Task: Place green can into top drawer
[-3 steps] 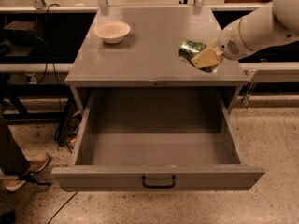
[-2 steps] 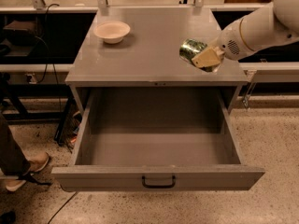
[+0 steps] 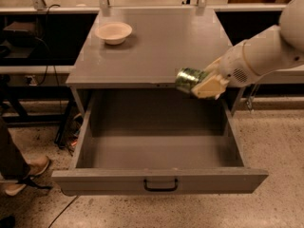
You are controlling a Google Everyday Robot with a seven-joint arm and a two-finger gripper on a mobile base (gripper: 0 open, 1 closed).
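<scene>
At the far left you have a person's shoe on the speckled floor. On the desk, toward its back left corner, a beige bowl sits upright, well apart from everything else. Below the desk's front edge the top drawer stands pulled wide open toward you, and its flat front panel carries a small black handle at the middle. Right of centre, the green can is held on its side with a silver end pointing left. It hangs at the desk's front edge, above the back right part of the drawer. Your tool is clamped on the can from the right, with one beige finger showing below it. The white arm runs up to the right edge.
</scene>
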